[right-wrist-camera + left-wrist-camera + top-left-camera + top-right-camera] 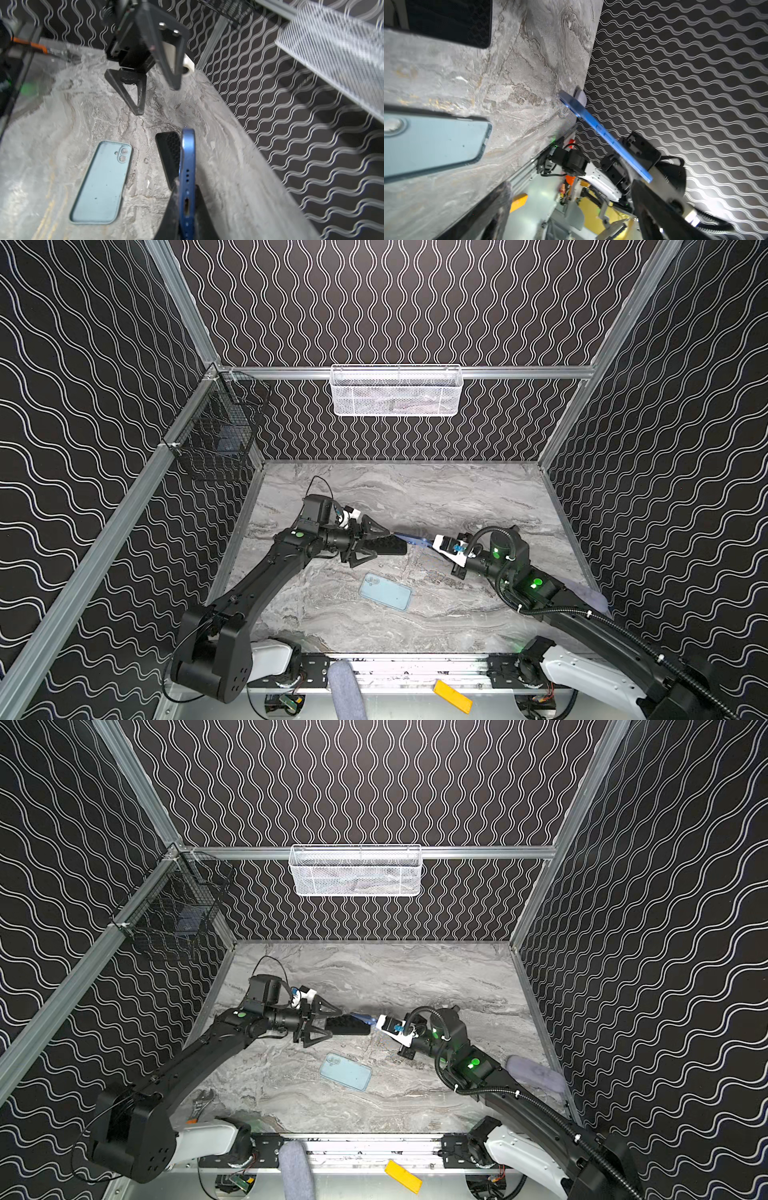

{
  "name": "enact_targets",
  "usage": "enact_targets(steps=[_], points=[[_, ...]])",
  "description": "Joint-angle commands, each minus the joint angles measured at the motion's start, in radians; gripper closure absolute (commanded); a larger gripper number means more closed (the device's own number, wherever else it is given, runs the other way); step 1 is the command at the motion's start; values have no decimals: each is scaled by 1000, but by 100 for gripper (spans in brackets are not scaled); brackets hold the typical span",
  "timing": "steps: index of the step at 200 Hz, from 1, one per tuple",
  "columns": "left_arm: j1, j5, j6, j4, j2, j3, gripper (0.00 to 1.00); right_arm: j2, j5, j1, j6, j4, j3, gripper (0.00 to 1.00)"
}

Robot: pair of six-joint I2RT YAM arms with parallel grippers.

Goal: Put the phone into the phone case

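Marble tabletop (457, 497) under phone case (385, 591); wavy-lined black walls (415, 302)

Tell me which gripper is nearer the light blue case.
Left. The left gripper hovers open just behind the light blue case; the right gripper, shut on the blue phone, is farther off, behind and right of it.

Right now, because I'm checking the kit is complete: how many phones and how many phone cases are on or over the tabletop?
Phones: 1, the blue phone held in the right gripper.
Cases: 2, the light blue case and the black case, both flat on the table.
Total: 3.
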Motion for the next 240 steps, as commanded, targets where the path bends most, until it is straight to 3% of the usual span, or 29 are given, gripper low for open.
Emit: enact_targets(steps=[1, 33, 84, 132, 162, 178, 204, 213, 222, 240], points=[[-5, 28, -124, 89, -14, -8, 7, 5, 79, 32, -179, 7, 10, 100], [-49, 3, -293, 248, -23, -34, 7, 16, 119, 81, -211, -7, 2, 100], [-206, -50, -394, 343, 22, -57, 16, 29, 200, 154, -250, 39, -5, 100], [-215, -85, -429, 419, 38, -108, 48, 16, 265, 225, -290, 59, -21, 100], [-215, -97, -421, 419, 63, -100, 82, 10, 290, 255, -306, 61, -30, 100], [-215, -100, -402, 399, 71, -92, 84, 12, 305, 270, -312, 60, -32, 100], [-215, -109, -398, 405, 82, -93, 100, 18, 321, 286, -303, 69, -37, 100], [-215, -115, -402, 416, 84, -98, 100, 20, 329, 288, -283, 71, -36, 100], [-214, -130, -405, 432, 81, -105, 100, 16, 337, 288, -257, 71, -38, 81], [-209, -183, -401, 483, 70, -122, 100, -13, 350, 288, -171, 60, -42, 68]])
